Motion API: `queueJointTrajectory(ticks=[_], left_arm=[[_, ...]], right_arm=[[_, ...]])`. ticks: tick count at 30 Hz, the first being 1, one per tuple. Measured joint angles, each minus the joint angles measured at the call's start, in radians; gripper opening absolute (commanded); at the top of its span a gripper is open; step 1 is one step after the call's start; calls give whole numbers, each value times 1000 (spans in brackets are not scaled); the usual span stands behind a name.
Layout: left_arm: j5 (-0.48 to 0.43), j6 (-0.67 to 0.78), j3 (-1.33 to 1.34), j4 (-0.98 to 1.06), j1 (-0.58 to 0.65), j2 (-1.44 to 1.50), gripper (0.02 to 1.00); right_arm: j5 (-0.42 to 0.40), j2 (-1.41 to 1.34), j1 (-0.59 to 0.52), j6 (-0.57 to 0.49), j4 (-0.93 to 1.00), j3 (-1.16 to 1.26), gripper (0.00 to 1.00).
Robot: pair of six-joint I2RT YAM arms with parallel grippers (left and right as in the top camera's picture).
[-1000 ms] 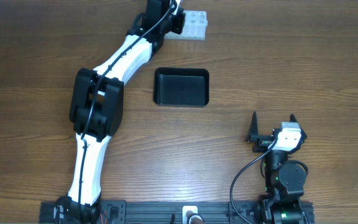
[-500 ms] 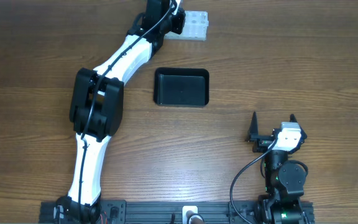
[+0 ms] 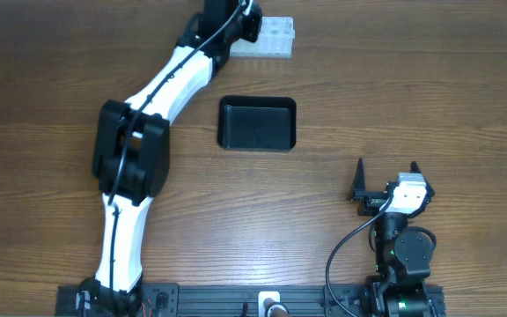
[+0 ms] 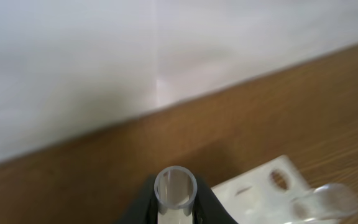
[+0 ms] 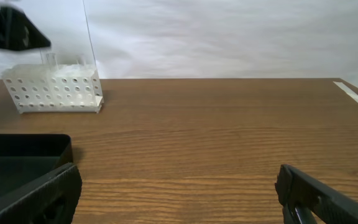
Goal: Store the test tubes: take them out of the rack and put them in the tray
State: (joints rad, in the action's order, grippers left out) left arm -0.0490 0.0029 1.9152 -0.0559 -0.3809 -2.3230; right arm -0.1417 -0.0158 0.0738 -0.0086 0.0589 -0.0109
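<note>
Here, one test tube point(image 4: 175, 186) clamped in my left gripper point(image 4: 175, 210)

The tube stands upright between my two left fingers point(image 4: 143, 208), its open mouth above their tips, and both fingers press on it. The white rack point(image 4: 263, 186) lies just beside these fingers; a second clear tube point(image 4: 325, 199) shows there, blurred. My right gripper point(image 3: 385, 173) rests well apart from the rack, fingers spread wide, released. The black tray point(image 3: 256, 123) lies between both grippers. I count one rack, one tray, two tubes for sure.
</note>
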Motion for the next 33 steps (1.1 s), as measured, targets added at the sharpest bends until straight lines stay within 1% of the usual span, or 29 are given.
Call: queueJointTrajectory(ticks=[8, 13, 16, 19, 22, 26, 29, 33], left_arm=[[34, 5, 2, -149, -3, 275, 121], [40, -1, 13, -301, -13, 409, 112], [42, -36, 14, -432, -32, 452, 106], [68, -99, 14, -560, -65, 462, 102], [136, -187, -26, -624, -111, 462, 119], [213, -307, -158, -634, -166, 462, 137], [241, -391, -271, -626, -175, 462, 123], [261, -474, -423, -539, -168, 462, 126]], right_arm=[[0, 0, 0, 0, 0, 0, 991], [0, 0, 0, 0, 0, 0, 991], [0, 0, 0, 0, 0, 0, 993], [0, 0, 0, 0, 0, 0, 991], [0, 0, 0, 0, 0, 0, 991], [0, 0, 0, -1, 0, 0, 993], [0, 0, 0, 0, 0, 0, 991], [0, 0, 0, 0, 0, 0, 993]])
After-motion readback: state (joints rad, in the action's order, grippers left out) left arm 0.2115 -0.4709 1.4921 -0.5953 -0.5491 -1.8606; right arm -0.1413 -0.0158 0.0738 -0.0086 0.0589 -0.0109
